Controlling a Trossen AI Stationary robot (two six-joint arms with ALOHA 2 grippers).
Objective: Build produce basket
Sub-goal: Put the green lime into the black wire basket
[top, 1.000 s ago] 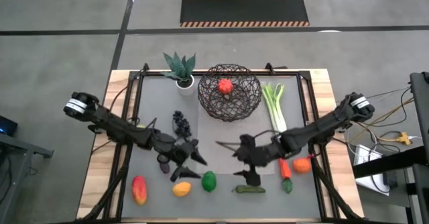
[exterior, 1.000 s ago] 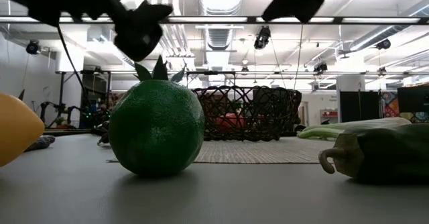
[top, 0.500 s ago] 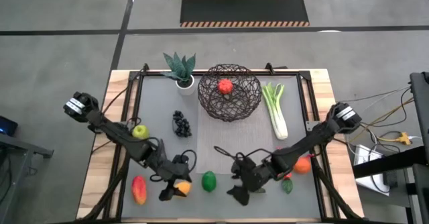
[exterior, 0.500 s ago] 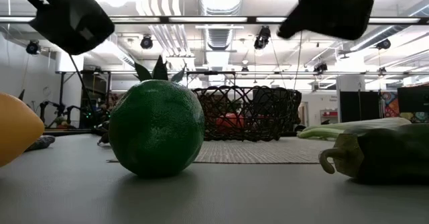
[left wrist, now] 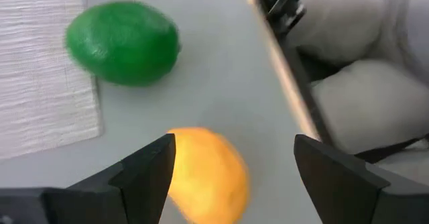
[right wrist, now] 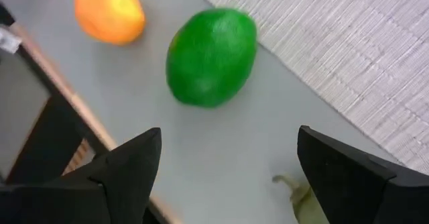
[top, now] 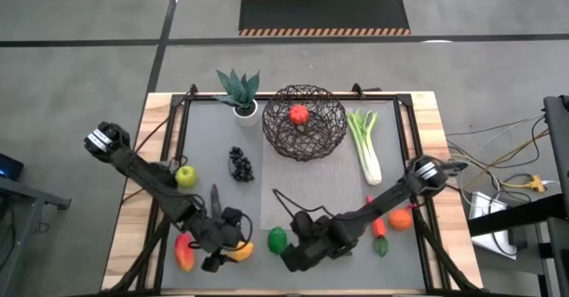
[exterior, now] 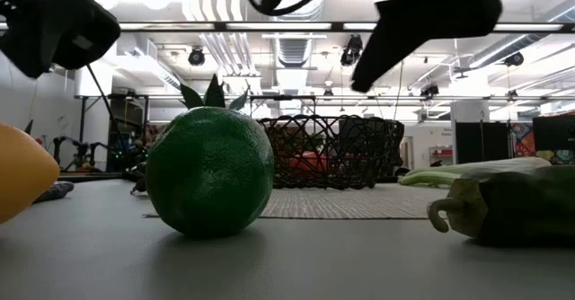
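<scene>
Produce-wise, the orange-yellow fruit [left wrist: 204, 177] sits right between the left claw [left wrist: 231, 167]'s spread-wide fingers, green fruit [right wrist: 211, 56] just beyond. Right claw [right wrist: 224, 160] hangs open over that green one too. Both look like light, hard, slick plastic, so I'd pinch across the fat middle. Basket [top: 305, 120] is well off across the bench [top: 267, 190].

Robotics lab | bare concrete floor [top: 80, 75], hazard-striped mat [top: 324, 14] | exposed ceiling pipes [exterior: 216, 8], strip lights | cables [top: 507, 180] beside wooden counter [top: 431, 128]
</scene>
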